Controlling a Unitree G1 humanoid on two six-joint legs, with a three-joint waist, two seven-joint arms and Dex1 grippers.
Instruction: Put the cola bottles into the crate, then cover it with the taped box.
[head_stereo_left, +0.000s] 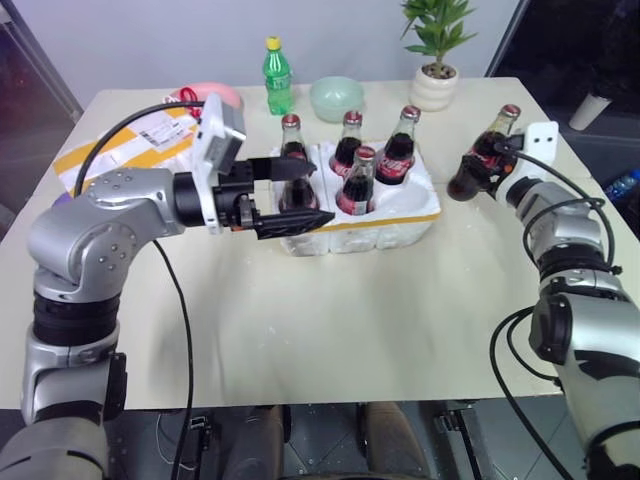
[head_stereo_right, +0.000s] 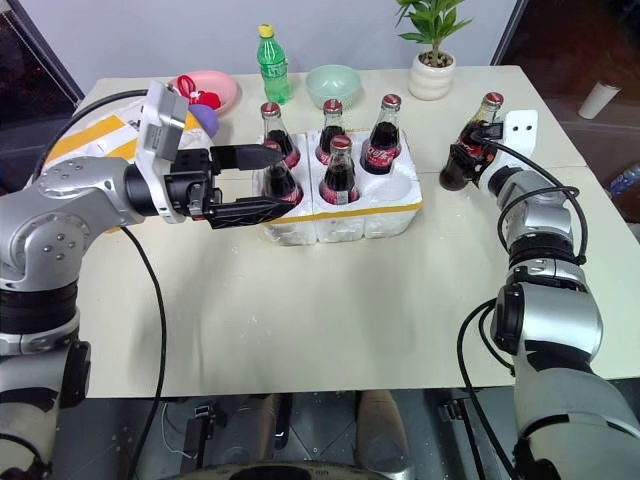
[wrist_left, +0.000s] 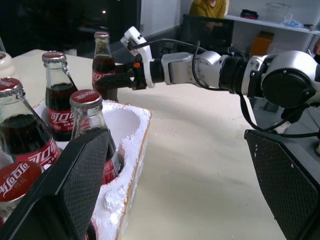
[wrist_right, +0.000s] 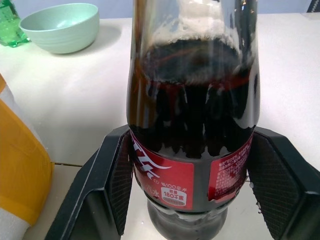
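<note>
We have five cola bottles (head_stereo_left: 357, 182) seated in the crate (head_stereo_left: 400, 224) at bench centre, and the sixth bottle (head_stereo_left: 481, 152) stands on the bench (head_stereo_left: 330, 320) at about three o'clock from the crate, tilted slightly, with the right gripper (wrist_right: 187, 190) closing its fingers on the labelled lower body. One well (wrist_left: 119, 122) at the crate's near right corner looks free. The left gripper (head_stereo_right: 250, 185) hovers at the crate's nine o'clock side, fingers spread wide and holding nothing, its tips just beside the nearest bottles. We judge the main risk to be the bottle slipping or tipping, since smooth glass is held low. A swing across could also clip the caps of the standing bottles. The taped box (head_stereo_left: 120, 145) lies at ten o'clock, partly behind the left arm. A green bottle (head_stereo_left: 276, 76), bowl (head_stereo_left: 336, 97) and potted plant (head_stereo_left: 437, 60) line the far edge, well apart from the route.
</note>
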